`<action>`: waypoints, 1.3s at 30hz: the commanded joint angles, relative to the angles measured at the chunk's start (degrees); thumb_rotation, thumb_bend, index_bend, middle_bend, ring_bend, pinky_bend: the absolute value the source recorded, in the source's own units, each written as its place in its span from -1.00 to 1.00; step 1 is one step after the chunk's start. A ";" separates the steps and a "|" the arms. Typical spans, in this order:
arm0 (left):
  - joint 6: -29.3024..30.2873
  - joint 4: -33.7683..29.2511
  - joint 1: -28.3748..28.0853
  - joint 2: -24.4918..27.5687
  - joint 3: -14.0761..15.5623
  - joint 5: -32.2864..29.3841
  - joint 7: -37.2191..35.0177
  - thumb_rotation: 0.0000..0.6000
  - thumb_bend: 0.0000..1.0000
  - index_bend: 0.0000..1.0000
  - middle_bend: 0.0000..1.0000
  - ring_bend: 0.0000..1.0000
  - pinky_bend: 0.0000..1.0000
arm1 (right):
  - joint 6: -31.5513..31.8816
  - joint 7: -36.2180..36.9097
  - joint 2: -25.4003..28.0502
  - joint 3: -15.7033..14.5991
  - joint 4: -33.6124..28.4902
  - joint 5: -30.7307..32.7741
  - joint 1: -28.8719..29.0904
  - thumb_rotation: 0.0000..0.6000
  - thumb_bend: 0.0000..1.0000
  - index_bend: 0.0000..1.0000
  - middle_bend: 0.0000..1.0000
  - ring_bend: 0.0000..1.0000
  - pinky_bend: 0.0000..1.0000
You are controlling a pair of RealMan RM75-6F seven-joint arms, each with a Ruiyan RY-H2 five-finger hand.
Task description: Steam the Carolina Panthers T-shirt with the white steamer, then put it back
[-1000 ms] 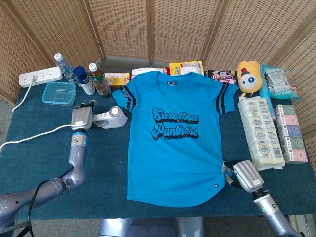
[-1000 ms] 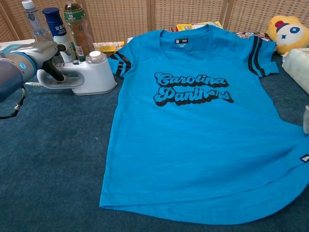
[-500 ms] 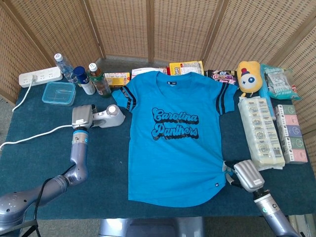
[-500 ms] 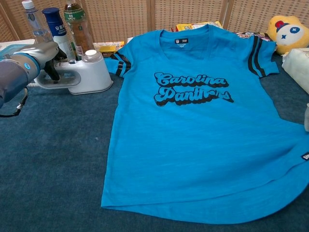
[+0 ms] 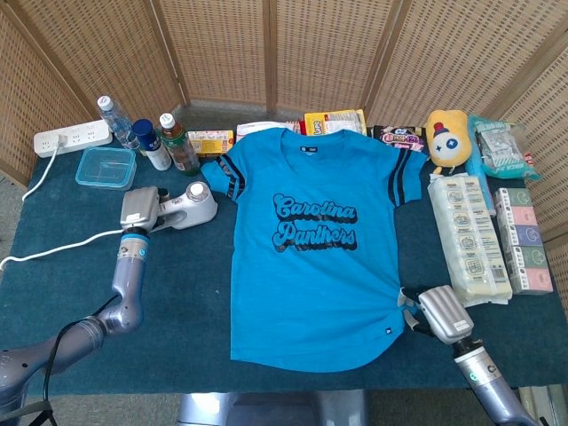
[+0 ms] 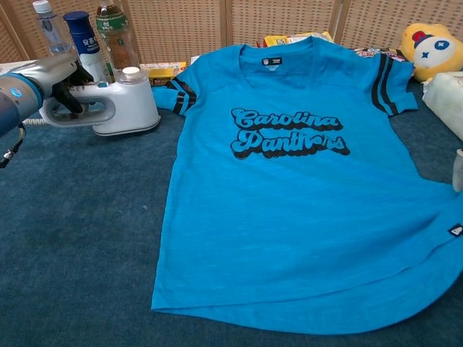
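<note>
Woven cane screens stand behind a counter covered in dark blue-green napped cloth. At the far left, the head view alone shows a white power strip and a clear blue lidded box; both views show three bottles behind the steamer. The left hand has its fingers wrapped through the handle loop of the white steamer, gripping it. The steamer is smooth moulded plastic with a round cap on top, and it stands on the cloth just left of the shirt's sleeve, apart from it; the chest view shows the loop and grip more plainly.

Spread flat in the middle lies the blue T-shirt, soft slubbed knit, with black script lettering and dark stripes on the sleeves. Its lower right hem is bunched toward the right hand, which rests against that corner in the head view; whether its fingers are pinching the fabric cannot be told. The chest view catches only a sliver of that hand at its right edge. Further right are a yellow plush toy and wrapped packs.
</note>
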 commanded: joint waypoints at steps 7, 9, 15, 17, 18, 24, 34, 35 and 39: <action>4.99 -11.21 4.82 7.72 3.44 14.44 -12.96 1.00 0.09 0.31 0.43 0.28 0.41 | -0.08 -0.51 -0.14 0.12 -0.70 -0.21 0.12 1.00 0.05 0.44 0.27 0.28 0.46; 5.60 -14.41 5.54 9.54 4.13 16.32 -14.14 1.00 0.09 0.31 0.43 0.28 0.41 | -0.37 -0.41 -0.09 0.10 -1.11 0.00 0.12 1.00 0.05 0.44 0.27 0.28 0.46; 5.72 -22.73 6.85 13.96 7.33 22.30 -17.02 1.00 0.09 0.31 0.43 0.28 0.41 | -1.11 -0.66 -0.05 0.01 -1.96 0.33 0.14 1.00 0.05 0.44 0.27 0.28 0.46; 5.90 -23.87 6.98 14.32 8.05 23.65 -17.51 1.00 0.09 0.31 0.43 0.28 0.41 | -1.24 -0.73 -0.03 0.02 -2.11 0.39 0.16 1.00 0.05 0.44 0.27 0.28 0.46; 5.98 -24.43 7.00 14.36 8.44 24.41 -17.82 1.00 0.09 0.31 0.43 0.28 0.41 | -1.28 -0.77 -0.03 0.02 -2.20 0.39 0.17 1.00 0.04 0.44 0.27 0.28 0.46; 5.11 -25.46 5.68 11.93 10.36 27.72 -17.67 1.00 0.08 0.31 0.43 0.28 0.41 | -1.72 -0.70 0.04 0.05 -2.87 0.67 0.20 1.00 0.04 0.44 0.27 0.28 0.46; 2.73 -20.62 2.21 3.01 11.93 29.89 -15.57 1.00 0.07 0.31 0.43 0.28 0.41 | -2.13 -0.15 0.73 -0.21 -3.95 0.78 0.07 1.00 0.04 0.44 0.27 0.28 0.46; 2.63 -19.93 1.98 2.20 11.91 29.89 -15.43 1.00 0.07 0.31 0.43 0.28 0.41 | -2.18 -0.06 0.76 -0.24 -4.07 0.73 0.10 1.00 0.04 0.44 0.27 0.28 0.46; 2.22 -17.91 0.89 -0.64 11.88 30.21 -14.63 1.00 0.07 0.31 0.43 0.28 0.40 | -2.24 0.15 0.93 -0.23 -4.51 0.61 0.18 1.00 0.04 0.44 0.27 0.28 0.46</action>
